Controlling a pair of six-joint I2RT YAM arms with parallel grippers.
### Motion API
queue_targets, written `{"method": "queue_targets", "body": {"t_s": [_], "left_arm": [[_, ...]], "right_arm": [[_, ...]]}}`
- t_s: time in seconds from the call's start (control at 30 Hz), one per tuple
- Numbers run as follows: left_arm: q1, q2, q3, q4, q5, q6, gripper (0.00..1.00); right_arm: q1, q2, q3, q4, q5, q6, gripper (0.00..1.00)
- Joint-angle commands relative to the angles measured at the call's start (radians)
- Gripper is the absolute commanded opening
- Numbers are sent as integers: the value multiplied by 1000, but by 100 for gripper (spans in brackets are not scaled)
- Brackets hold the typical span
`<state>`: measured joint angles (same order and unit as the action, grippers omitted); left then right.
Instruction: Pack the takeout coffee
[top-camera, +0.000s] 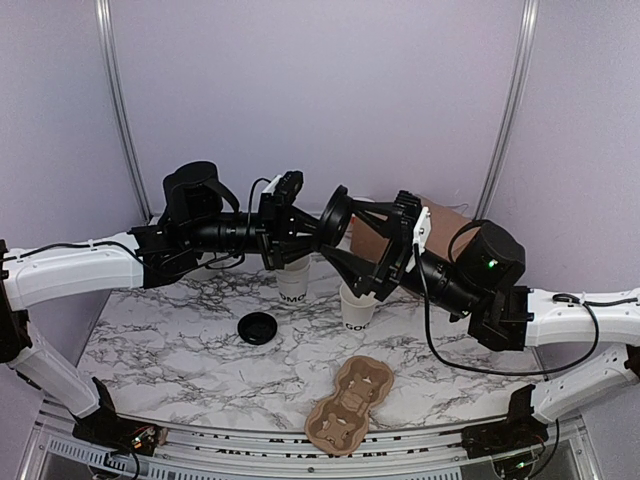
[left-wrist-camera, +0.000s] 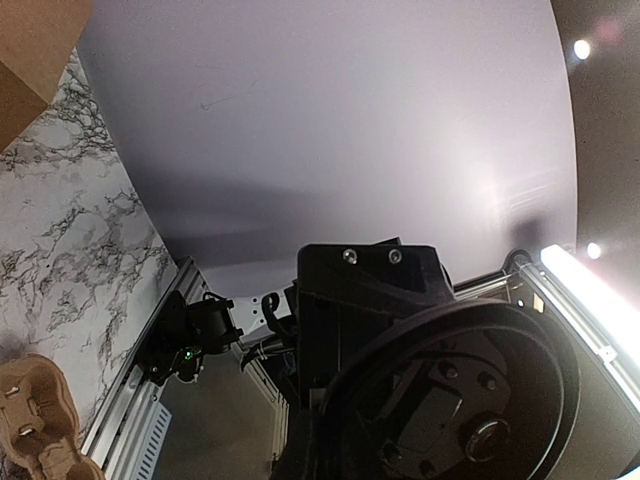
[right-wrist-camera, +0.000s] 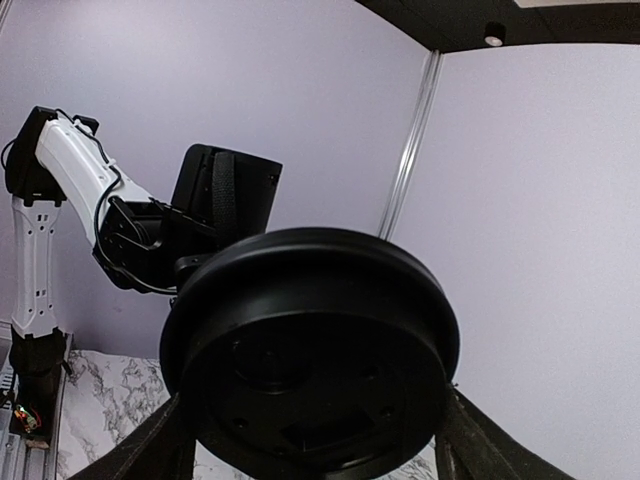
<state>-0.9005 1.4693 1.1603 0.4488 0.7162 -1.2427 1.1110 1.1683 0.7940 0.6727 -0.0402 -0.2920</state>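
Left gripper pinched shut on a black lid (right-wrist-camera: 310, 350), raised mid-table; right gripper open wide just beside it. Below, the left cup (top-camera: 293, 285) and right cup (top-camera: 357, 310) stand on the marble table (top-camera: 180, 340), tops hidden. A second lid (top-camera: 258, 327) lies left. The near pulp carrier (top-camera: 350, 405) holds no cup: lidding and packing apparently remain

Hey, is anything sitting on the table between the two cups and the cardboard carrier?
Nothing visible: bare marble separates the left cup and right cup from the carrier. The loose lid lies left of that path.
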Motion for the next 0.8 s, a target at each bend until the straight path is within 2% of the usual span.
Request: {"method": "queue_targets", "body": {"t_s": [0.0,0.37,0.77], "left_arm": [[-6,8,10,45,8,5,8],[-6,14,2,45,2,5,9],[0,15,2,45,-22,11,35]], "right_arm": [[-4,-6,43,-12,10,14,79],[-5,-8,48,-13,26,19,76],[-5,-3,57,-64,72,52,69]]}}
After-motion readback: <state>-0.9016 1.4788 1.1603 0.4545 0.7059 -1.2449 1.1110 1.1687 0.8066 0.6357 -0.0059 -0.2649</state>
